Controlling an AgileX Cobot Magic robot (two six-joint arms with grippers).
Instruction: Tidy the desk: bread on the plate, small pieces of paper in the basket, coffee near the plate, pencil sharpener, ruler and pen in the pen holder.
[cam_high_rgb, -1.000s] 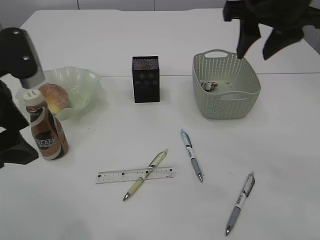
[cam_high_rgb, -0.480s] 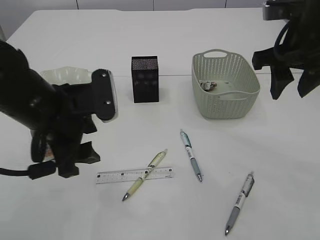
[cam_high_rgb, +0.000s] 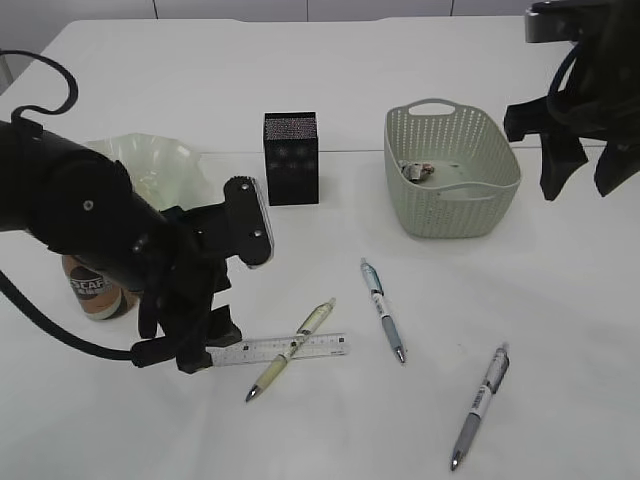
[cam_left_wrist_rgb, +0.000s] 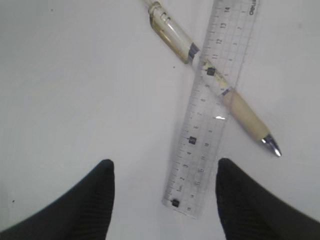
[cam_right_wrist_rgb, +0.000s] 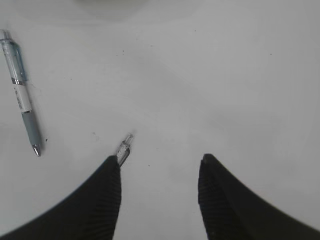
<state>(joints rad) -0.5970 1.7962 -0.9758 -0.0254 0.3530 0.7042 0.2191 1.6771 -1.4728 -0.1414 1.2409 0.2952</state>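
Observation:
A clear ruler (cam_high_rgb: 272, 349) lies near the table's front, with a yellow-green pen (cam_high_rgb: 291, 349) across it. My left gripper (cam_high_rgb: 180, 343) is open and hovers over the ruler's left end; the left wrist view shows the ruler (cam_left_wrist_rgb: 212, 105) and the pen (cam_left_wrist_rgb: 210, 70) between and beyond the fingers (cam_left_wrist_rgb: 165, 170). A blue pen (cam_high_rgb: 383, 309) and a grey pen (cam_high_rgb: 481, 405) lie to the right. My right gripper (cam_high_rgb: 580, 175) is open and empty, high at the right; its wrist view (cam_right_wrist_rgb: 160, 165) shows the blue pen (cam_right_wrist_rgb: 21, 100) and the grey pen's tip (cam_right_wrist_rgb: 124, 147). The black pen holder (cam_high_rgb: 291, 158) stands at the centre back.
A pale green plate (cam_high_rgb: 160, 165) sits at the left, partly hidden by my left arm. A coffee bottle (cam_high_rgb: 95, 290) stands in front of it. A grey-green basket (cam_high_rgb: 450, 175) with a scrap of paper (cam_high_rgb: 417, 171) inside stands at the back right.
My left arm has swung right and down from the plate and bottle to above the ruler's left end. My right arm moved right from above the basket and then held still.

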